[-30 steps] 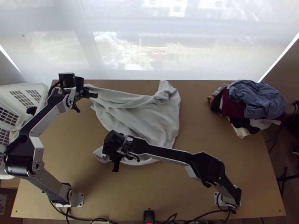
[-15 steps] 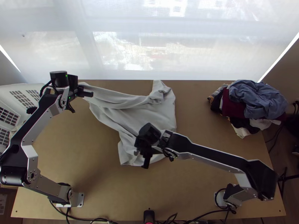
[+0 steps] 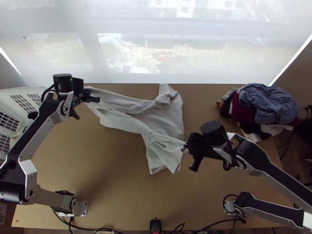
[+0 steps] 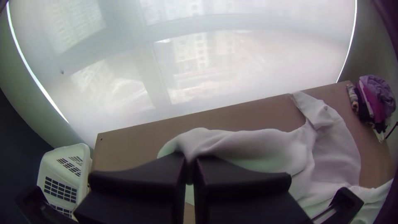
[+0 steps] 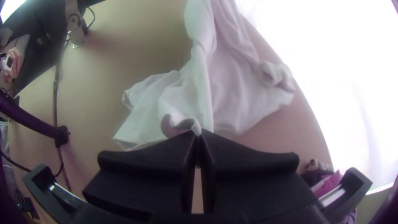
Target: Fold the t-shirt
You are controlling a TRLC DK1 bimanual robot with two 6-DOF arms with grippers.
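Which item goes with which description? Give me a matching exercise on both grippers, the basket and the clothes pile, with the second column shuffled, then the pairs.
1. Left gripper
2. Right gripper
3. Basket
4. Clothes pile

A. Heaped near the far right corner of the table
B. Pinching the t-shirt, right of the table's middle
C. White, with slotted walls
D. Pinching the t-shirt near the table's far left corner

Pairs: 1-D, 2-B, 3-C, 4-A

The top view's edge cuts off the basket [image 3: 8, 103]
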